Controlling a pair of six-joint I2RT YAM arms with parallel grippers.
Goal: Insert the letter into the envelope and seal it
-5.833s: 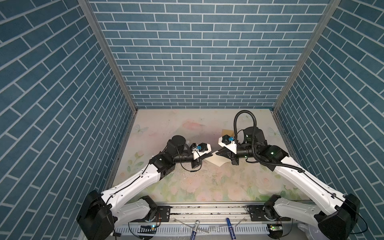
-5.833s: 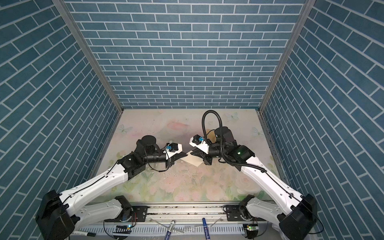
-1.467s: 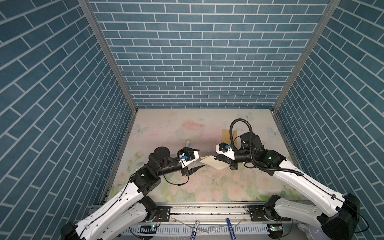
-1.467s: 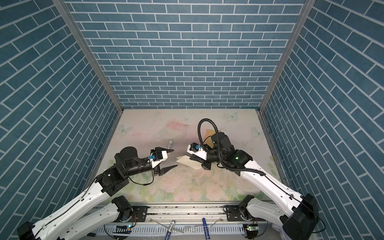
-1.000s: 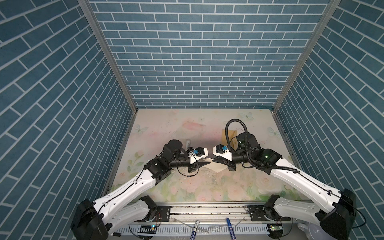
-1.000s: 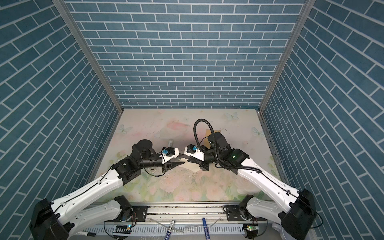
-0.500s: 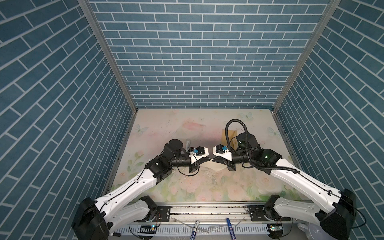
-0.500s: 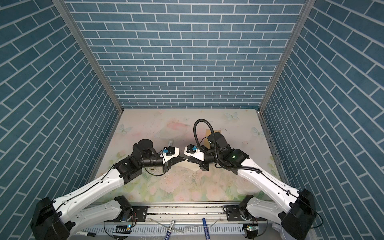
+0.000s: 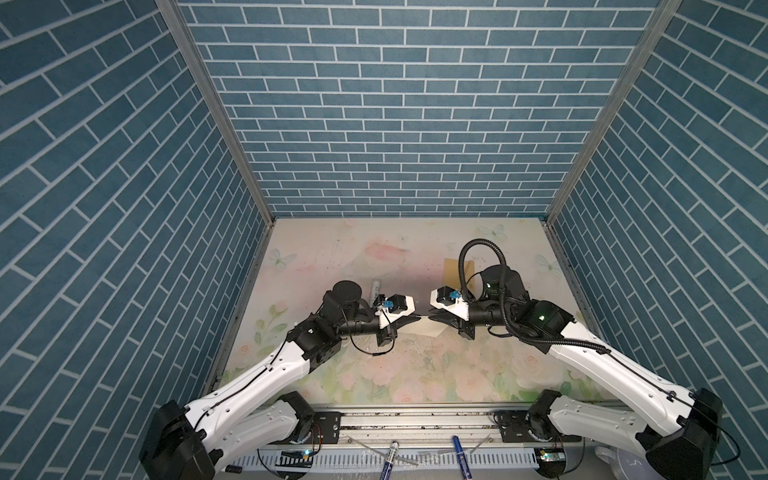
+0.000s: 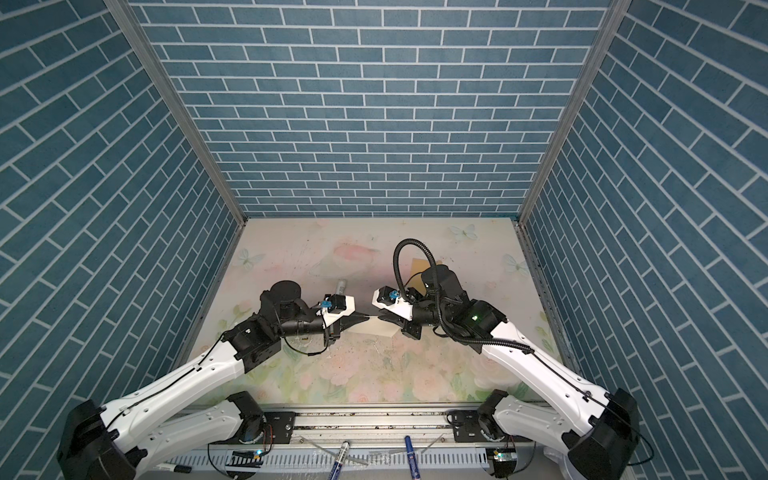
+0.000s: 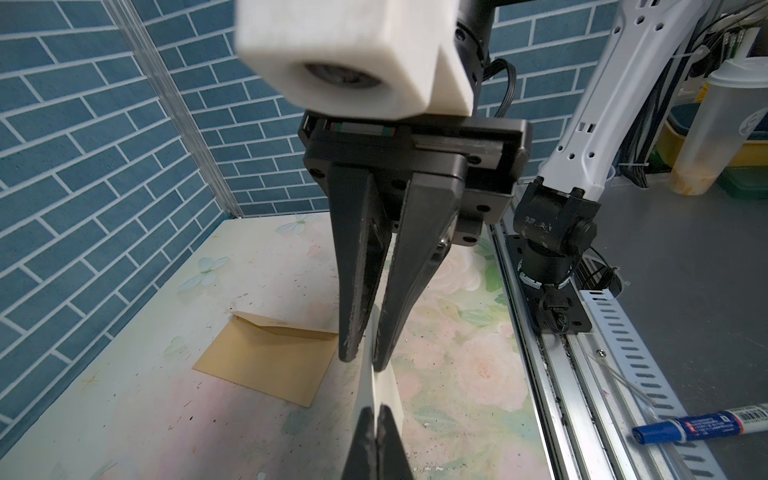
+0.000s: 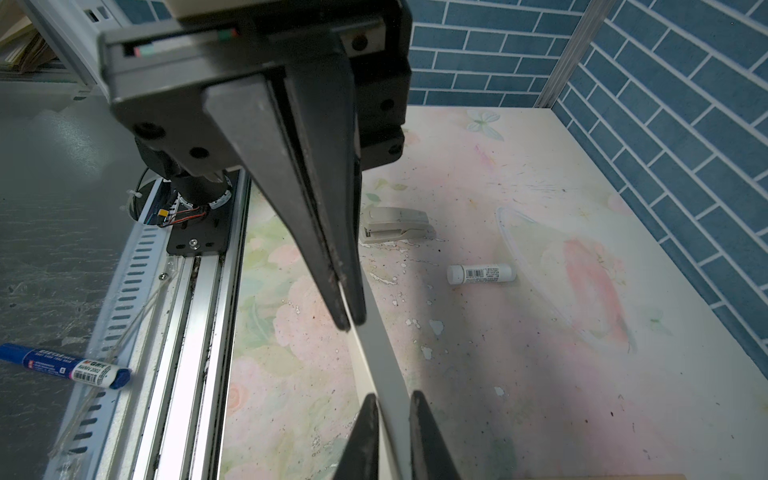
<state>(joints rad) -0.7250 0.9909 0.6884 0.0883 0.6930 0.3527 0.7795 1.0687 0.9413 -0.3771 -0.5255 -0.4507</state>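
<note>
The cream letter (image 9: 432, 329) (image 10: 380, 329) hangs folded above the floral table, between my two grippers, which meet tip to tip. My left gripper (image 9: 419, 318) (image 11: 377, 415) is shut on its left edge; in the left wrist view the letter (image 11: 376, 384) runs edge-on into the closed tips. My right gripper (image 9: 430, 319) (image 12: 392, 405) has its jaws slightly apart, and the letter (image 12: 376, 345) passes through the gap. The tan envelope (image 9: 453, 270) (image 10: 417, 266) (image 11: 266, 361) lies flat on the table behind the right arm, partly hidden by its cable.
A white glue stick (image 9: 375, 286) (image 12: 481, 274) lies behind the left gripper. A grey stapler (image 12: 395, 224) sits under the left arm. Two markers (image 9: 390, 457) (image 9: 459, 451) lie on the front rail. Blue brick walls close in three sides.
The left arm swung in from the left and its gripper shut on the letter's edge. In the last half second the right jaws have parted a little.
</note>
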